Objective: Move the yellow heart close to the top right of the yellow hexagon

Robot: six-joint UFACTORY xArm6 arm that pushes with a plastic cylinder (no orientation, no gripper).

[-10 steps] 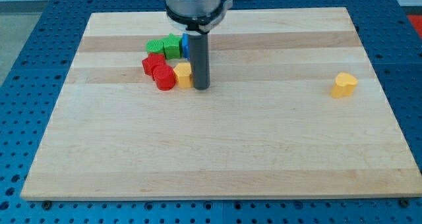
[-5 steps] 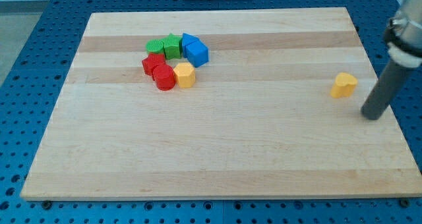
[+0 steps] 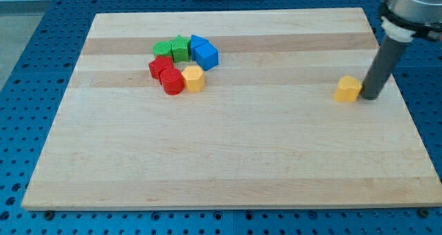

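Observation:
The yellow heart (image 3: 348,89) lies at the view's right on the wooden board (image 3: 228,159). My tip (image 3: 371,97) stands right against the heart's right side. The yellow hexagon (image 3: 194,78) sits far to the left, at the lower right of a cluster of blocks. The heart and the hexagon are far apart, with bare board between them.
The cluster holds a red cylinder (image 3: 172,83) and another red block (image 3: 159,67) left of the hexagon, two green blocks (image 3: 173,49) above, and two blue blocks (image 3: 204,52) at the hexagon's top right. The board's right edge is near my tip.
My tip left the cluster, swung to the board's right edge, then came up to the heart's right side. The heart has slid a little to the left.

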